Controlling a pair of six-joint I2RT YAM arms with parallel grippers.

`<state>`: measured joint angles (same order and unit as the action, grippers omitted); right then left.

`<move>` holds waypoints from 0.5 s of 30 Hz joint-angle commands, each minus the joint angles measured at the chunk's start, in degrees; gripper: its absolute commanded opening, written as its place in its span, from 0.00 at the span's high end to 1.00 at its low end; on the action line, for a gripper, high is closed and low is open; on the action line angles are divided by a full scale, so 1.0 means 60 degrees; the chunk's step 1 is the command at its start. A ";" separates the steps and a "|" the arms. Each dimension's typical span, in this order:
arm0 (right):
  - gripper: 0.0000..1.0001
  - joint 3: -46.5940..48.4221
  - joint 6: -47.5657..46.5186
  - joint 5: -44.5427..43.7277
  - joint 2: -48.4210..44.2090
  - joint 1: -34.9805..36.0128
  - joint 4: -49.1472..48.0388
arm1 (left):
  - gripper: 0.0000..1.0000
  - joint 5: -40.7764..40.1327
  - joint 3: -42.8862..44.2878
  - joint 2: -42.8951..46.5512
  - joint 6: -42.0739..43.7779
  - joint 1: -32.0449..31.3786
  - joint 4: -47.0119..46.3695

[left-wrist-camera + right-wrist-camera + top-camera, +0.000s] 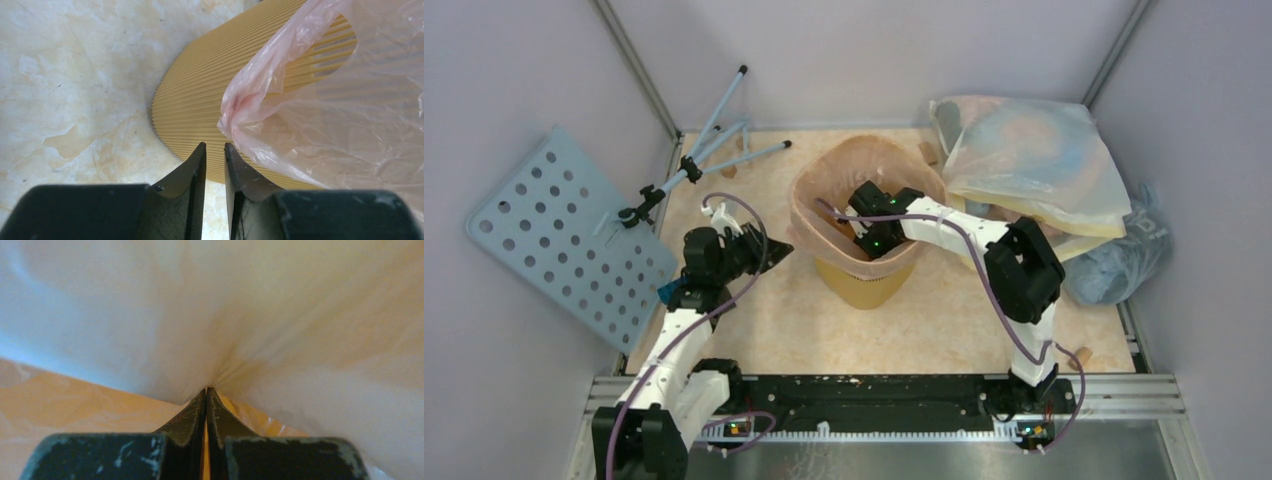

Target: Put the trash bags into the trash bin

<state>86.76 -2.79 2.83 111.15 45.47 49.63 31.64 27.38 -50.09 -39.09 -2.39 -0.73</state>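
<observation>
The yellow-orange trash bin [864, 282] stands mid-table, and the pale pink trash bag [819, 185] lines it, its edge folded out over the rim. My right gripper [864, 230] reaches down inside the bin. In the right wrist view its jaws [206, 388] are shut, and the bag's film [250, 315] gathers into creases at their tips. My left gripper [776, 252] sits just left of the bin. Its jaws [215, 145] stand slightly open with nothing between them. The bag's hanging edge [235, 115] lies just ahead, against the ribbed bin wall [200, 90].
A large whitish-yellow sack [1034, 160] and a grey-blue plastic bag [1114, 260] lie at the right, close behind the right arm. A perforated blue panel [564, 235] and a folded tripod stand [714, 150] lean at the left wall.
</observation>
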 commanded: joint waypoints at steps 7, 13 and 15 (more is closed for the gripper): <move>1.00 0.1404 -0.0217 -0.0054 0.0788 -0.0049 0.0894 | 0.76 0.0006 0.0541 -0.0260 -0.0061 0.0041 -0.0338; 1.00 0.2280 -0.0395 -0.0078 0.1467 -0.0049 0.1618 | 0.75 -0.0145 0.0718 -0.0155 0.0012 0.0042 -0.0110; 1.00 0.2319 -0.0414 -0.0048 0.1589 -0.0045 0.1654 | 0.75 -0.0241 0.0751 -0.0071 0.0092 0.0060 0.0028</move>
<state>97.86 -4.23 2.66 118.96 45.45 56.42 31.42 29.32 -51.62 -39.18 -2.39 -0.62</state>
